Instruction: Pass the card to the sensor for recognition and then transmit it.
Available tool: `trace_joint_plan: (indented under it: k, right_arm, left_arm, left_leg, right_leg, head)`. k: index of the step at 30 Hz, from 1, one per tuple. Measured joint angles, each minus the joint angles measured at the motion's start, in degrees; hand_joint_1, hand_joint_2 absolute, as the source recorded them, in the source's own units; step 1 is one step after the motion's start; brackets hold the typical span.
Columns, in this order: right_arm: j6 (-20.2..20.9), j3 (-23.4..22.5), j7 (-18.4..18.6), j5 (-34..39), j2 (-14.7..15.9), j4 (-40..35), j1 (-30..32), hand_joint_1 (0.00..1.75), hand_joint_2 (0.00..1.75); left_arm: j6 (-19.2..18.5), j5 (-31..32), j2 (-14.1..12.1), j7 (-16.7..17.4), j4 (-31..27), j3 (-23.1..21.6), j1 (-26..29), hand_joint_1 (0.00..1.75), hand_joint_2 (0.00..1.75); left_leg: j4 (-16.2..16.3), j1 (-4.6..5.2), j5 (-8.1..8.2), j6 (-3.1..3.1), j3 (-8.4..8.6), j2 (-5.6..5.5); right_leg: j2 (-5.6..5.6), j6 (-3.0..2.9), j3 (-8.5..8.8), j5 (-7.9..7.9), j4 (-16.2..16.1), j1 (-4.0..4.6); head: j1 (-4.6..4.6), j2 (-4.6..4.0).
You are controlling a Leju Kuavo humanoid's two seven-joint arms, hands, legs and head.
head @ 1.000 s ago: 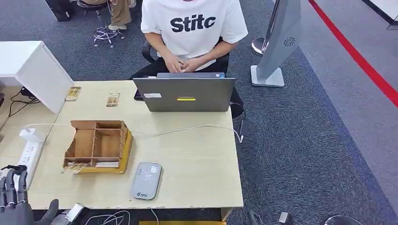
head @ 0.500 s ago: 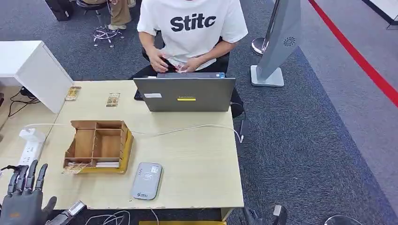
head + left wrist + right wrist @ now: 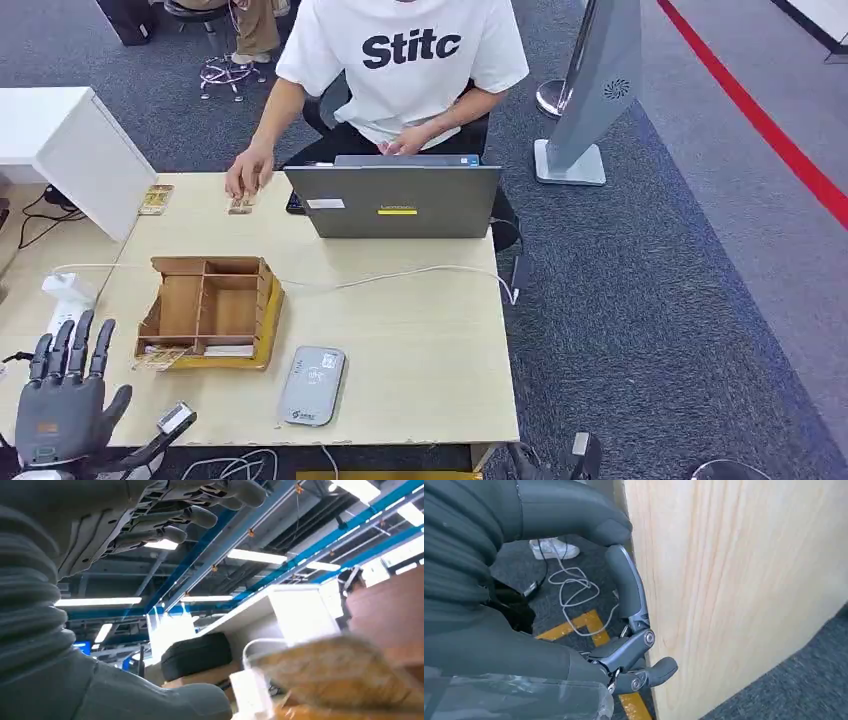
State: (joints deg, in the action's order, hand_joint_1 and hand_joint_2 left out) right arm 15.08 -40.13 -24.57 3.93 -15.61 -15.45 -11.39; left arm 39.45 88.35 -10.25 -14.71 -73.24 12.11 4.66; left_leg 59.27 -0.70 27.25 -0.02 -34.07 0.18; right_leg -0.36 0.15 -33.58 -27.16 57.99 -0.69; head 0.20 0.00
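A grey card reader (image 3: 312, 385) lies flat near the table's front edge. Left of it stands a wooden organizer (image 3: 210, 310) with a patterned card (image 3: 158, 357) sticking out at its front left corner and a white card (image 3: 228, 350) beside that. My left hand (image 3: 65, 400) hovers over the table's front left corner, fingers spread, holding nothing, a short way left of the organizer. In the left wrist view the same hand (image 3: 150, 510) shows its straight fingers, and the organizer (image 3: 390, 610) is blurred. My right hand (image 3: 624, 630) hangs beside the table's side panel, fingers loosely bent around nothing.
A person in a white shirt (image 3: 405, 60) sits behind a laptop (image 3: 395, 200); one of their hands (image 3: 248, 180) reaches a small card on the table's far side. Another card (image 3: 155, 199) lies nearby. A white cable (image 3: 400, 275), power strip (image 3: 62, 320) and white box (image 3: 75, 150) are here.
My left hand rose and moved forward over the table's corner, its fingers spreading. The person's hand went from the laptop out to the card on the far side.
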Motion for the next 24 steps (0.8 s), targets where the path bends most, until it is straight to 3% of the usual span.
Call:
trace_joint_plan:
  k: [13, 24]
  right_arm:
    - [-0.7, 1.29, 0.76, 0.09, -0.26, 0.02, -0.14, 0.0, 1.75]
    - [-0.7, 1.33, 0.74, 0.26, -0.26, 0.02, -0.13, 0.0, 1.75]
  left_arm:
    - [0.02, 1.51, 0.28, 3.15, 3.19, -7.25, -5.33, 0.0, 1.75]
    - [0.02, 1.31, 0.44, 3.23, 5.22, -9.27, -5.86, 0.0, 1.75]
  left_leg:
    - [0.01, 0.0, -0.02, -0.03, 0.02, 0.14]
    - [0.01, 0.0, -0.02, -0.03, 0.01, 0.14]
  right_leg:
    - [0.16, -0.06, -0.06, 0.06, 0.0, 0.0]
    - [0.17, -0.06, -0.07, 0.06, 0.01, 0.0]
  head:
    - [0.02, 0.0]
    - [0.02, 0.0]
